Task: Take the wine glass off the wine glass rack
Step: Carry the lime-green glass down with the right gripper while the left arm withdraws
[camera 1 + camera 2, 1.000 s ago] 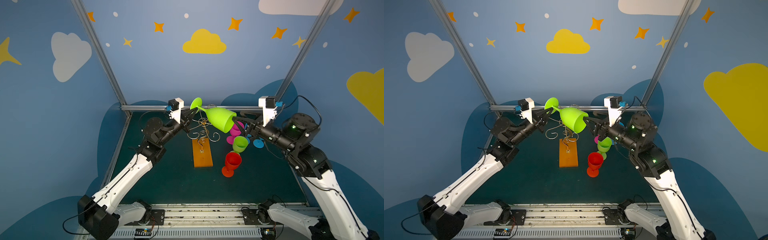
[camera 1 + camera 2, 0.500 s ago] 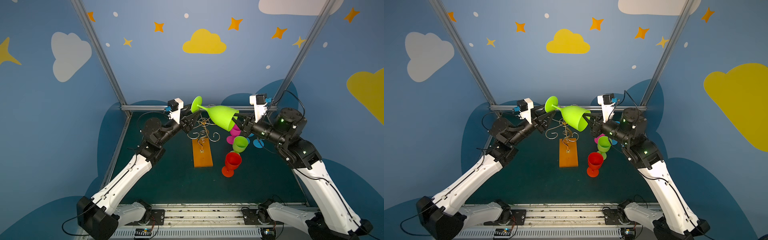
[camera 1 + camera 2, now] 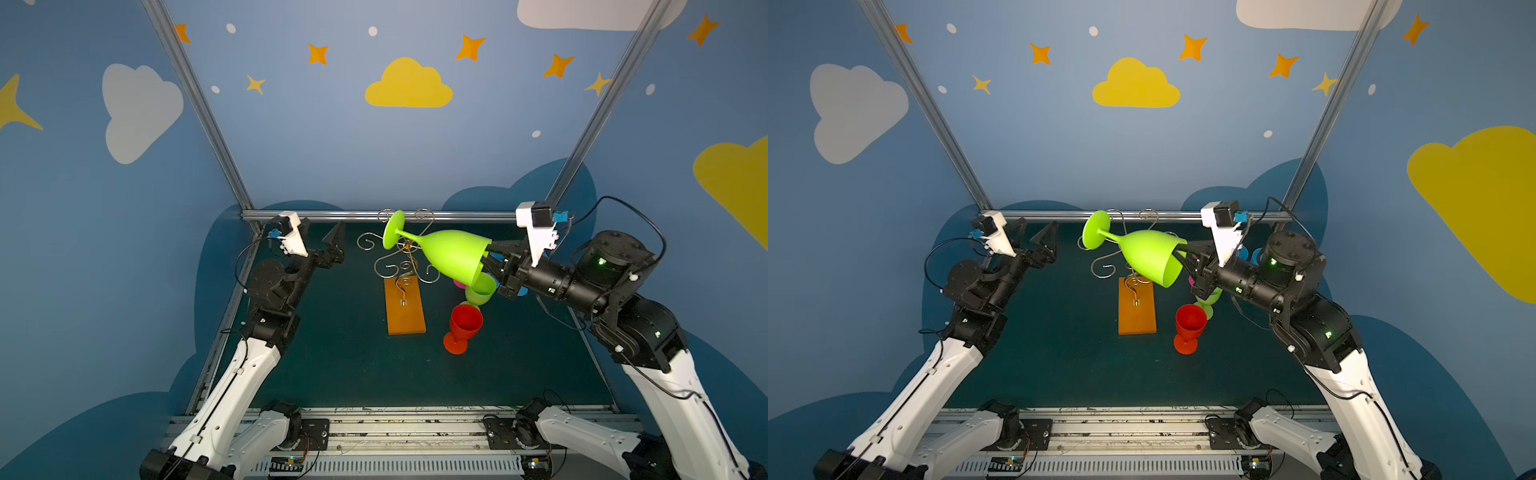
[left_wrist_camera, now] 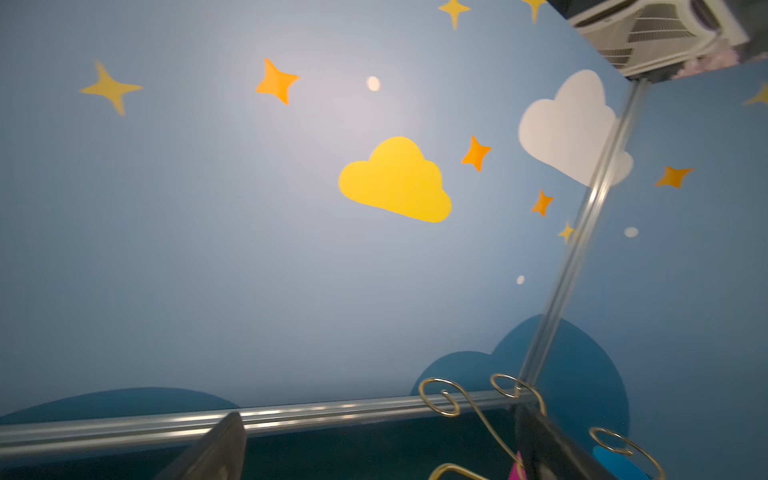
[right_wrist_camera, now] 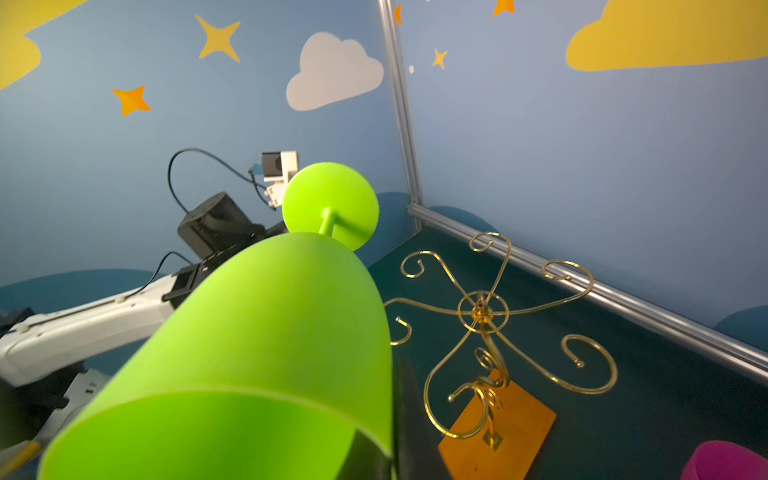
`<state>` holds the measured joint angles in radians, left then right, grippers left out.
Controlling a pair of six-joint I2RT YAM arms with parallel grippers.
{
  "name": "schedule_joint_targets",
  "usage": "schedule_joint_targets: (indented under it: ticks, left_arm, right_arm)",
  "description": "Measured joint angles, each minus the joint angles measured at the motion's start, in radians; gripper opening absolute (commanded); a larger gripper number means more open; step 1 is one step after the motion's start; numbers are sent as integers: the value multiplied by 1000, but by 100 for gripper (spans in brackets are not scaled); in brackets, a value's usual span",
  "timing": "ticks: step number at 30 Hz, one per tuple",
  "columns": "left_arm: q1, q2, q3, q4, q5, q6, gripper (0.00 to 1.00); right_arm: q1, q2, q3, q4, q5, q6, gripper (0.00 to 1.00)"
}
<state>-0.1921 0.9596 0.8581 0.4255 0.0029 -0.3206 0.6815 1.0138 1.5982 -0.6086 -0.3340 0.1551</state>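
Your wine glass (image 3: 451, 255): smooth lime-green, sideways, foot toward 9 o'clock, rim pinched in right gripper (image 3: 487, 258). Left gripper (image 3: 320, 237) gapes wide.

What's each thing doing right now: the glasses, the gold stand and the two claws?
lime wine glass: off the rack, tipped sideways in the air, held by its rim.
wine glass rack: upright, arms empty.
right gripper: shut on the lime wine glass.
left gripper: open, empty.
red glass: standing upright.
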Motion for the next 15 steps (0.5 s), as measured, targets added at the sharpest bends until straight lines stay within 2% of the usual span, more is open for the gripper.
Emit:
schedule_joint_targets:
  ticks: [8, 15]
  left_arm:
    - [161, -29, -74, -35, 9, -104, 100]
    - [203, -39, -102, -39, 6, -113, 100]
  right_arm:
    - [208, -10, -95, -208, 128, -70, 0]
    - [368, -11, -192, -422, 320, -46, 0]
